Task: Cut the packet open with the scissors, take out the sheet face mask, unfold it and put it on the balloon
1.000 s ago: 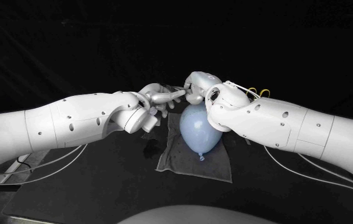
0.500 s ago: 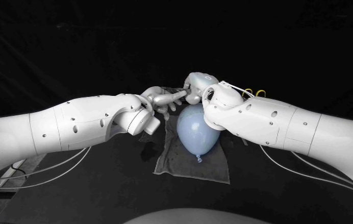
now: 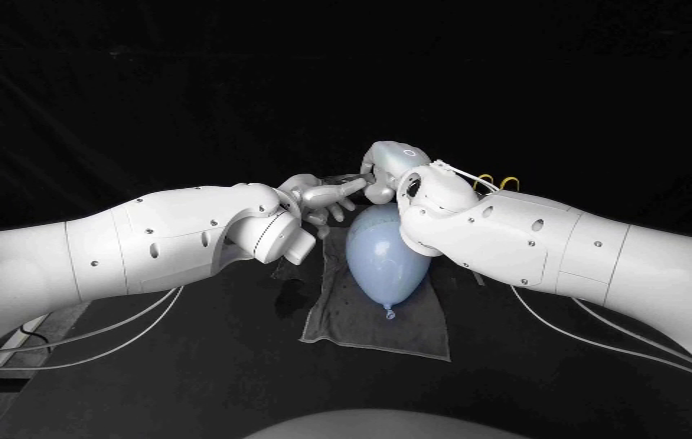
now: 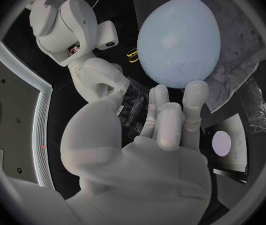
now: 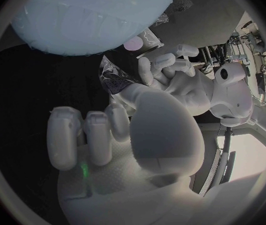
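A pale blue balloon [image 3: 384, 257] lies on a grey cloth [image 3: 378, 331], its knot toward me. Just beyond its far end my left hand [image 3: 326, 195] and right hand [image 3: 387, 167] meet. Between them is the dark, printed packet [image 4: 131, 104], and only the right hand grips it: the left hand, part open, reaches its fingers [image 4: 170, 116] to it. The right wrist view shows the packet [image 5: 116, 81] between my right hand [image 5: 101, 135] and the left hand [image 5: 170, 75], with the balloon [image 5: 89, 15] close by. I cannot tell whether the mask is out.
The yellow-handled scissors [image 3: 499, 180] lie on the table behind my right wrist, also beside the balloon as scissors [image 4: 133, 55]. A crumpled clear wrapper [image 4: 257, 110] and a black card with a pale disc [image 4: 224, 145] lie off the cloth [image 4: 240, 70].
My left arm has edged in toward the right hand, and its fingers have drawn closer together at the packet. The balloon and cloth lie as before.
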`<action>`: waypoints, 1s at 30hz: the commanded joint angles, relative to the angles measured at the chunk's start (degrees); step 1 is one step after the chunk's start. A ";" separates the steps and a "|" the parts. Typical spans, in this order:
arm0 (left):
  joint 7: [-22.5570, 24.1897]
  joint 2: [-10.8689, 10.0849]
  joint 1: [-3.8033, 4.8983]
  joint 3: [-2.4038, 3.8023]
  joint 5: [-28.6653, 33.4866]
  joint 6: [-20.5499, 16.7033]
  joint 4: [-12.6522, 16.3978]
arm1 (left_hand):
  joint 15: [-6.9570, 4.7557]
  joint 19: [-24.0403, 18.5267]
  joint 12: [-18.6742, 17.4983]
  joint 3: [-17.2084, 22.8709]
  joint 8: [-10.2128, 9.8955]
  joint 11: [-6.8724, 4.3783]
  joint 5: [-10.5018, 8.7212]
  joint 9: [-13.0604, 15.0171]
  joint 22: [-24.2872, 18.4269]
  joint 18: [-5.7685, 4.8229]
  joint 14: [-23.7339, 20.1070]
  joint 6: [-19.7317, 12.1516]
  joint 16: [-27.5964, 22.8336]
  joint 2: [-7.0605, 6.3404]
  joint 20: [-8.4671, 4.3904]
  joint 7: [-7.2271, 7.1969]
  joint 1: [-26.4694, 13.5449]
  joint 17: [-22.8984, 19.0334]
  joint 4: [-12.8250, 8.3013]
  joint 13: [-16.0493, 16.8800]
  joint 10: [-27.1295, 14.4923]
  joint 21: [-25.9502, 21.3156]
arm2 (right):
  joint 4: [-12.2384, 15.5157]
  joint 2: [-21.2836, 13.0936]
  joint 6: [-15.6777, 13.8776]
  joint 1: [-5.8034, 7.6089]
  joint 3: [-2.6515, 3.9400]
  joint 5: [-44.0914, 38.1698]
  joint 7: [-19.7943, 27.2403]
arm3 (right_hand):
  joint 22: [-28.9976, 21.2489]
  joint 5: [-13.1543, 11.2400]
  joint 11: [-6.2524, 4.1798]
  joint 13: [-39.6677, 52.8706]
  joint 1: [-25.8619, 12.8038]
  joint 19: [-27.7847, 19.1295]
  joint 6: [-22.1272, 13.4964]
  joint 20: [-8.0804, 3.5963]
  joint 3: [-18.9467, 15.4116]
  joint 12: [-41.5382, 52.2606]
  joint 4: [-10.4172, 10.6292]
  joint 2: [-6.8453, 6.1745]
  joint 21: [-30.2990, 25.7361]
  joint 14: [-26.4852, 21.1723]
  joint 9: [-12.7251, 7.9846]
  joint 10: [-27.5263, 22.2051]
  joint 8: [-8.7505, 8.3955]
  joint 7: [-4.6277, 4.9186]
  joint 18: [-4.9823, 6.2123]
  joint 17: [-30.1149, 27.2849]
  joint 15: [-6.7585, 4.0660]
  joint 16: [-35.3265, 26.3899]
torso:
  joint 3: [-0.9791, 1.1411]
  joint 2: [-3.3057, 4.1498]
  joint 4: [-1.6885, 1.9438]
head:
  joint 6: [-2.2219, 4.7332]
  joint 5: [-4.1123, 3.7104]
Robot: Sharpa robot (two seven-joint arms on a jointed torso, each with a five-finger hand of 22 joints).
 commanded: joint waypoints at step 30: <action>-4.42 2.21 0.09 0.07 -2.09 -2.72 -0.33 | 0.58 -1.92 0.05 20.39 2.87 0.69 0.21 -3.55 -5.14 0.59 -1.00 -2.49 -3.10 3.27 0.44 0.12 -6.49 -2.03 -0.07 -3.75 -1.84 -3.56 | -1.88 1.16 0.23 -0.72 0.04 -6.28 -1.01 | 12.11 0.58 -1.13 5.47 -0.79 3.45 0.45 -0.09 0.39 0.31 -0.10 0.13 0.56 5.56 0.26 3.45 4.05 -0.08 -0.98 12.74 -0.25 0.28 | 0.05 0.03 0.03 | 0.03 -0.32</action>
